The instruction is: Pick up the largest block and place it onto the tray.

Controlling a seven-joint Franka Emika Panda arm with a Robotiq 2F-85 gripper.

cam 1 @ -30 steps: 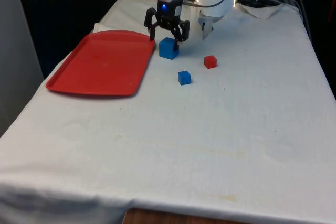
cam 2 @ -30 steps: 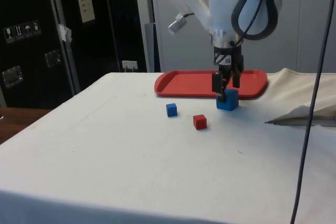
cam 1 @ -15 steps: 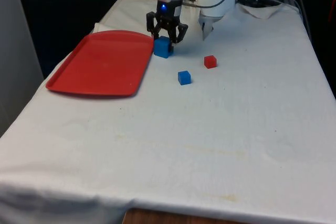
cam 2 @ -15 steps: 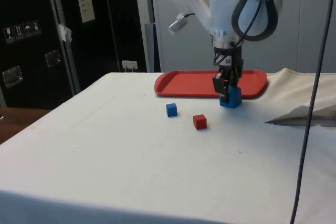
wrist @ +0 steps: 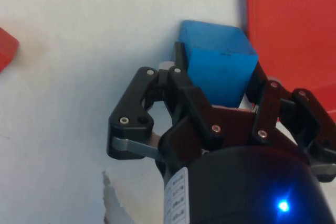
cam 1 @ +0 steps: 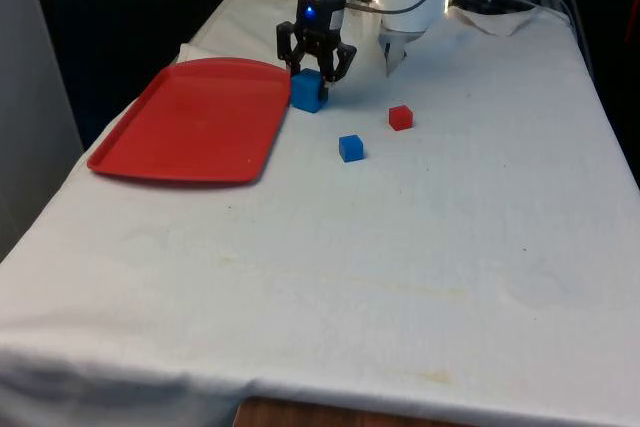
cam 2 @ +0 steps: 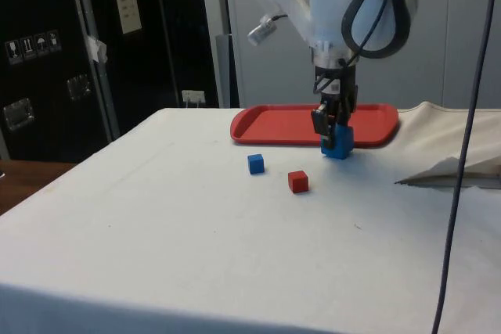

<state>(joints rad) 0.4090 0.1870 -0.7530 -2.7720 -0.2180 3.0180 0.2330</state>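
A red tray (cam 1: 195,127), a big blue block (cam 1: 307,91), a small blue block (cam 1: 350,148), a red block (cam 1: 401,118), a white cloth (cam 1: 400,267).

No legible txt; cabinet stickers (cam 2: 31,46) show pictograms only, unreadable.

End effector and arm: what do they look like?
The arm is glossy white with rounded shells and a black cable looped beside it. The end effector is black, with two fingers on hinged links held by silver screws, under a round black body.
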